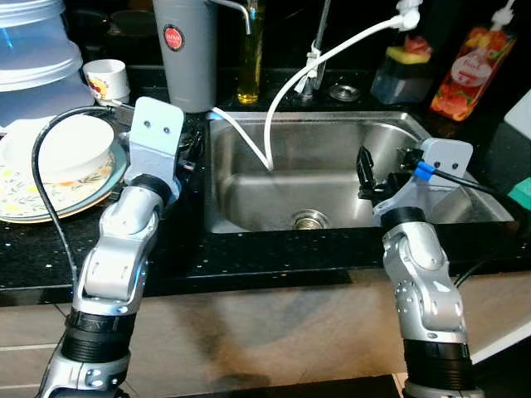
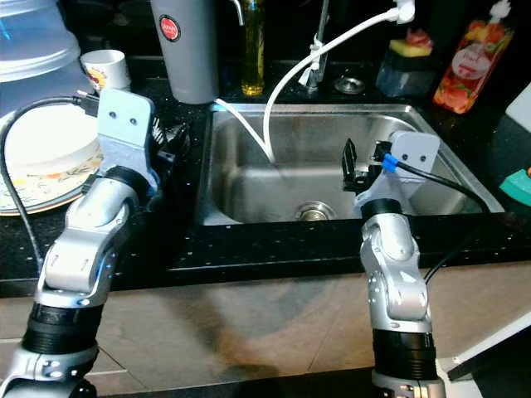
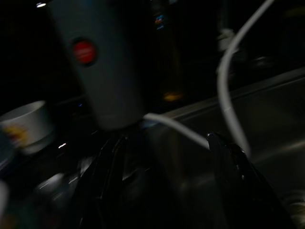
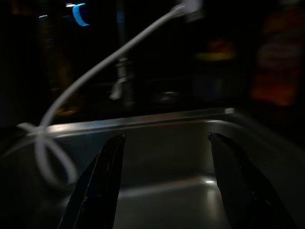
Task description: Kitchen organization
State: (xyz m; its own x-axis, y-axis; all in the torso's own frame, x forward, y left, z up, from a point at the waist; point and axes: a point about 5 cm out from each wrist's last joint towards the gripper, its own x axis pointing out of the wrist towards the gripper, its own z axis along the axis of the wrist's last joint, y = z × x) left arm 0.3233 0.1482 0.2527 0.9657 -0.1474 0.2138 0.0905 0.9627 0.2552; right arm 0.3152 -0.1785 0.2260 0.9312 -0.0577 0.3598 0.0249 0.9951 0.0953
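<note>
Silver jointed arms, black cables, black-fingered left claw [image 3: 167, 181].

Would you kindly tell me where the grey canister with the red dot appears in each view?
Left eye: grey canister, top, left of the sink.
Right eye: top left.
Left wrist: upper left.
Right wrist: cannot make it out.
Shared landmark: white hose.

No legible text anywhere. Round red emblem on grey cylindrical container [image 1: 189, 50], lettering too small to read. Red-orange bottle [image 1: 466, 75] carries a label, script unreadable. Small white cup [image 1: 107, 80] shows a printed motif, not decipherable.
</note>
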